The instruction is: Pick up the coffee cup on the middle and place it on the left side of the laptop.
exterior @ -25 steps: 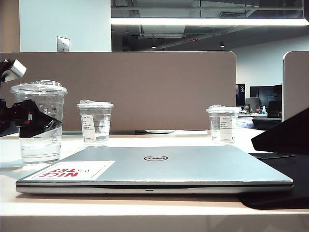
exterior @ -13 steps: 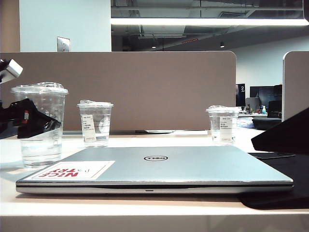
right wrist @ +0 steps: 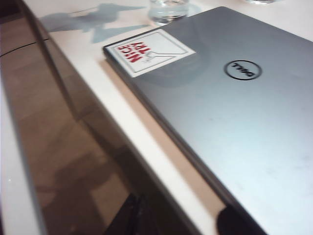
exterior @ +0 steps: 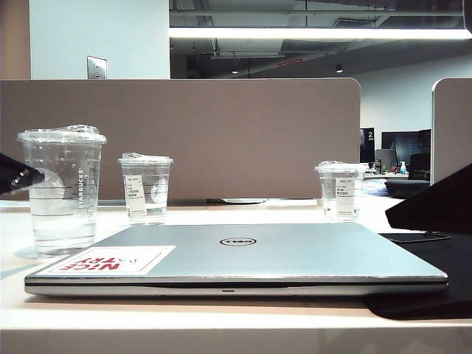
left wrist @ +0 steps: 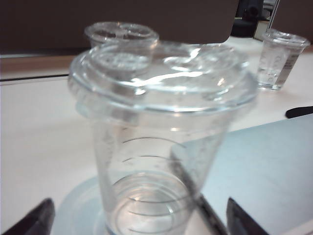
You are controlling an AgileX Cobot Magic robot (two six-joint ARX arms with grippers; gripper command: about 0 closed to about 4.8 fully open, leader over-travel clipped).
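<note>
The coffee cup (exterior: 63,192), tall clear plastic with a clear lid and vertical lettering, stands upright on the table just left of the laptop (exterior: 295,254). The laptop is a shut silver Dell with a red-and-white sticker on its lid. My left gripper (exterior: 13,177) shows only as a dark tip at the left edge, apart from the cup. In the left wrist view that gripper (left wrist: 139,223) is open, its dark fingertips (left wrist: 36,220) wide of the cup (left wrist: 156,147) on both sides. The right gripper (right wrist: 139,215) is a dark blur off the table's edge near the laptop (right wrist: 234,107).
Two shorter clear cups with white labels stand behind the laptop, one at the left (exterior: 145,188) and one at the right (exterior: 341,189). A beige partition (exterior: 221,133) closes the back. The dark right arm (exterior: 431,203) hangs over a black mat (exterior: 435,273).
My left gripper has let go of the coffee cup and drawn back to the left, nearly out of the exterior view. The cup stays standing beside the laptop. The right arm is still.
</note>
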